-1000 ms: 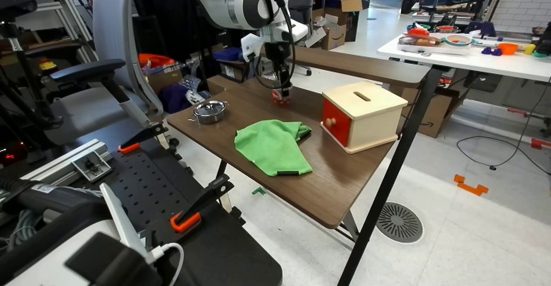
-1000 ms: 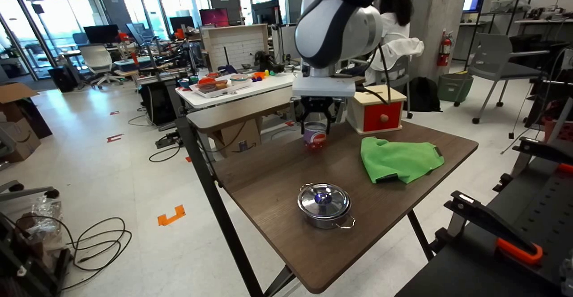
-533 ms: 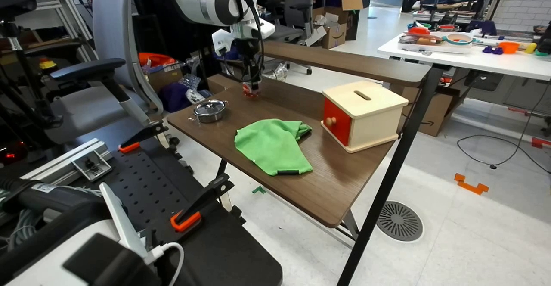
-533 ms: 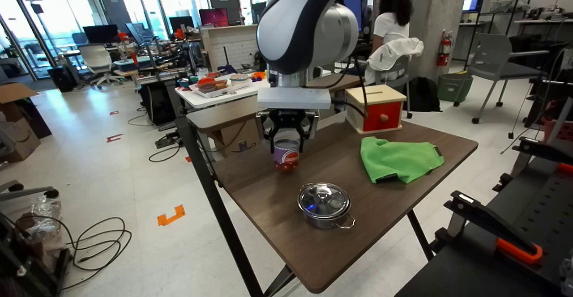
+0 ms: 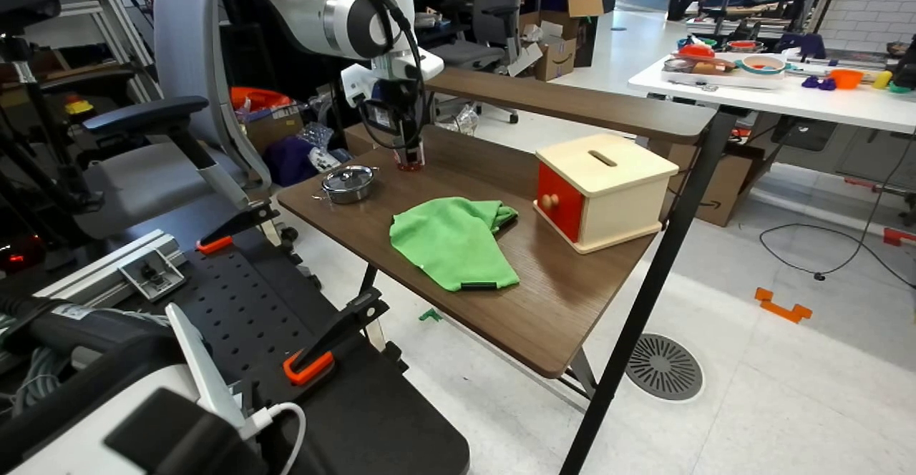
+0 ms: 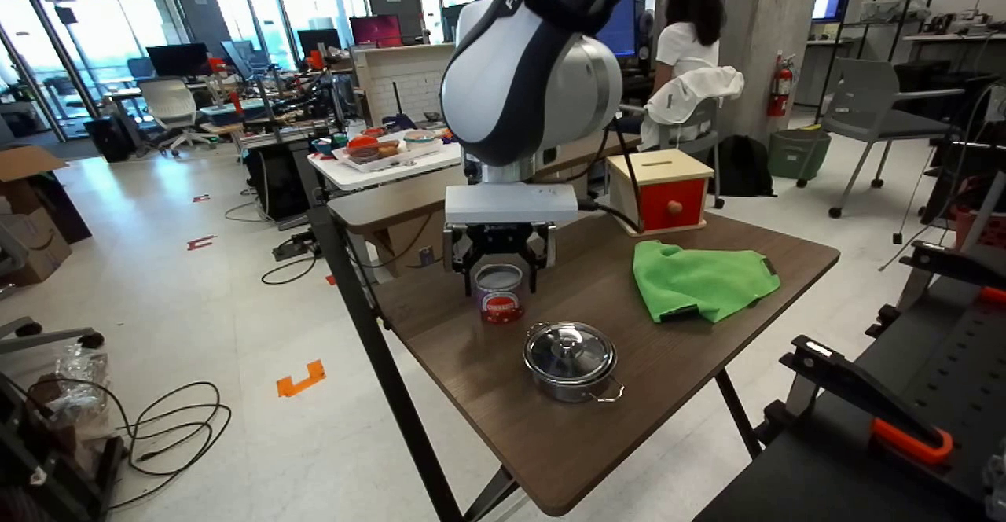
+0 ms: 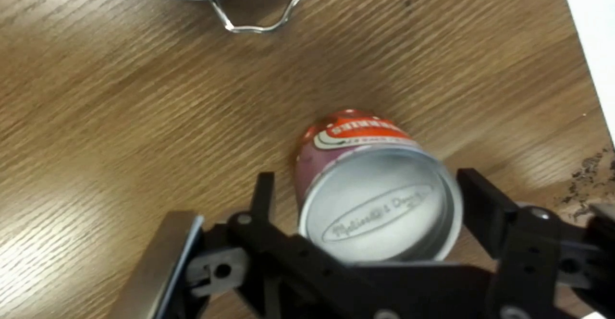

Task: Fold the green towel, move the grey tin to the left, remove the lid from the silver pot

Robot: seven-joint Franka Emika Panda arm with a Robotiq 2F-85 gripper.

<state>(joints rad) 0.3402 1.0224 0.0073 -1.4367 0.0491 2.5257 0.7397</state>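
Observation:
The grey tin (image 6: 501, 307), with a purple and red label, stands upright on the table near the pot; it also shows in an exterior view (image 5: 411, 165) and in the wrist view (image 7: 384, 213). My gripper (image 6: 501, 292) is open around the tin's upper part, with a gap at the left finger in the wrist view (image 7: 367, 173). The silver pot (image 6: 578, 390) has its shiny lid (image 6: 585, 349) on; its rim and one handle show in the wrist view (image 7: 257, 30). The green towel (image 5: 458, 246) lies partly folded and uneven on the table, apart from the gripper.
A wooden box (image 5: 615, 210) with a red front stands on the table beyond the towel. A raised brown shelf (image 5: 565, 103) runs along one table edge. A black bench with clamps (image 5: 311, 360) stands near the opposite edge. The arm's cable hangs beside the gripper.
The gripper carried the tin across the table toward the pot, then lowered it onto the table. The fingers have spread from the tin. Towel, pot and box have not moved.

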